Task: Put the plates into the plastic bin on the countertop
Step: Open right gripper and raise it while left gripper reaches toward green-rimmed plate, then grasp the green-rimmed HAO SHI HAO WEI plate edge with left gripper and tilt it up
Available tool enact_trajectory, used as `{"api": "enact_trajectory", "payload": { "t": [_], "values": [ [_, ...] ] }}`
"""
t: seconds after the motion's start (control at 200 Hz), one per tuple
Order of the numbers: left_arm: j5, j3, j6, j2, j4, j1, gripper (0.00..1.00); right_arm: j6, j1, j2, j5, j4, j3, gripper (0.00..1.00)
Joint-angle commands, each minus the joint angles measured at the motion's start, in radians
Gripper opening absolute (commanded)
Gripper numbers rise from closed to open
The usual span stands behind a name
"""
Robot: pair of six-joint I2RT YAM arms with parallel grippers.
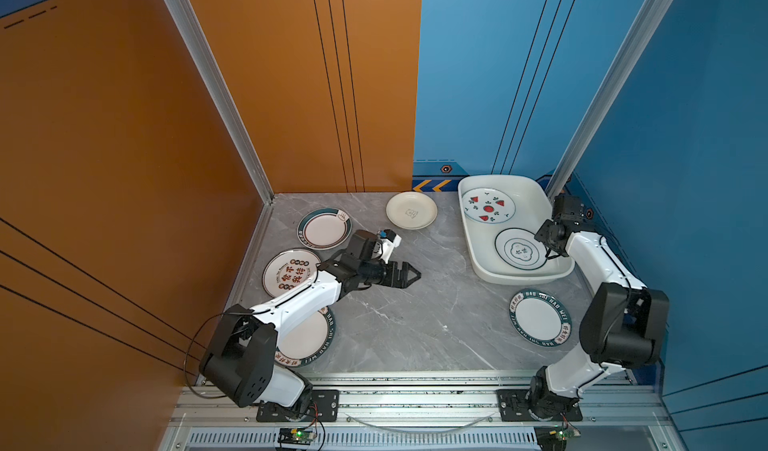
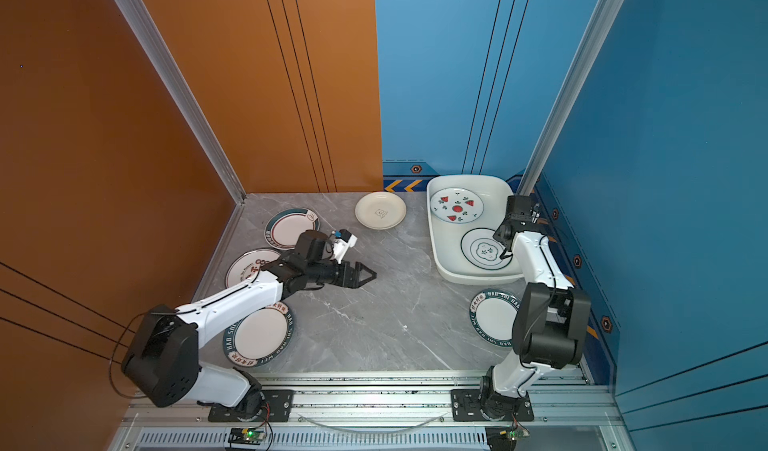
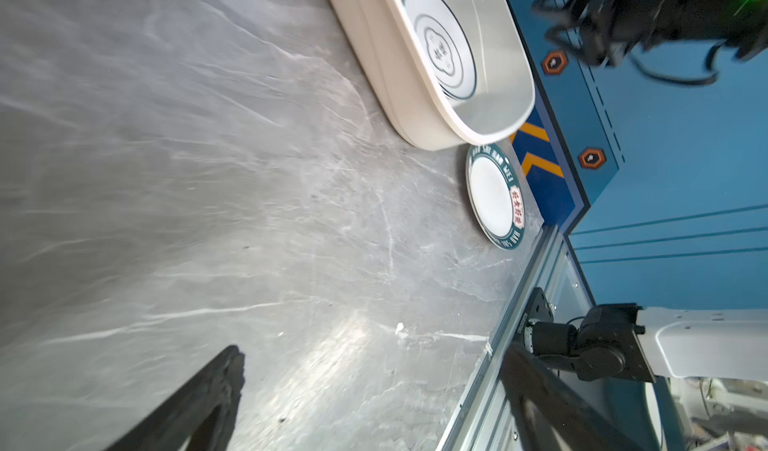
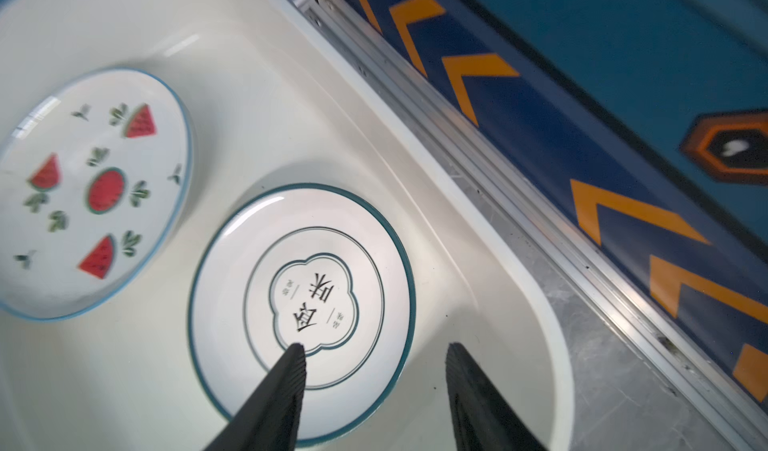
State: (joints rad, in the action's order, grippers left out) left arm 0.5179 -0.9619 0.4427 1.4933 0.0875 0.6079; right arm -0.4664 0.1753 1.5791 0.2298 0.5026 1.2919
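Far left, on the countertop (image 1: 415,324): three plates one behind another. Green-rimmed plate (image 1: 324,228) nearest the back wall, red-character plate (image 1: 289,272) in front of it, lettered-rim plate (image 1: 307,339) nearest the rail. Left arm (image 1: 299,303) stretched across the last two, hiding part of each.

Towards the middle, left gripper (image 1: 411,275) out over bare marble, jaws spread wide, nothing between them, clear of every plate. Behind it, close to the back wall, cream plate (image 1: 411,210), alone and uncovered.

Further right, plastic bin (image 1: 519,277) in the back right corner. Inside, two plates flat on its bottom, near each other without overlapping: watermelon plate (image 1: 488,206) at the far end, ringed plate (image 1: 517,249) with dark characters at the near end. Right gripper (image 4: 376,351) above the ringed plate's rim, jaws apart and empty, one finger over the plate's centre, one over the bin floor beside it. Fingers well above the plate. That plate's right edge masked by the wrist in both top views.

In front of the bin, just apart from its wall, second lettered-rim plate (image 1: 540,318) on the countertop. Right arm's elbow (image 2: 548,328) close beside it, covering its right part in a top view.
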Motion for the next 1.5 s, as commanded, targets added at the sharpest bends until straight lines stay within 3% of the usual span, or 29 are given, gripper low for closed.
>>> {"api": "enact_trajectory", "payload": {
  "t": [0.0, 0.275, 0.766, 0.981, 1.357, 1.422, 1.497],
  "values": [
    [-0.067, -0.036, 0.071, 0.103, -0.094, 0.106, 0.99, 0.021, -0.013, -0.079, 0.021, 0.069, -0.013, 0.57],
    [-0.149, -0.288, 0.248, 0.464, -0.241, 0.322, 0.97, 0.027, -0.022, -0.233, -0.047, 0.142, -0.021, 0.57],
    [-0.152, -0.596, 0.466, 0.807, -0.33, 0.455, 0.94, 0.02, 0.022, -0.297, -0.107, 0.117, -0.09, 0.56],
    [-0.113, -0.701, 0.529, 0.92, -0.351, 0.485, 0.88, 0.017, 0.033, -0.303, -0.129, 0.111, -0.09, 0.56],
    [-0.088, -0.796, 0.506, 0.979, -0.244, 0.509, 0.47, 0.005, 0.043, -0.316, -0.155, 0.097, -0.1, 0.56],
    [-0.095, -0.813, 0.501, 0.985, -0.207, 0.509, 0.47, 0.002, 0.042, -0.319, -0.159, 0.099, -0.099, 0.56],
    [-0.104, -0.832, 0.498, 0.994, -0.155, 0.51, 0.53, 0.0, 0.041, -0.326, -0.164, 0.098, -0.099, 0.56]
  ]
}}
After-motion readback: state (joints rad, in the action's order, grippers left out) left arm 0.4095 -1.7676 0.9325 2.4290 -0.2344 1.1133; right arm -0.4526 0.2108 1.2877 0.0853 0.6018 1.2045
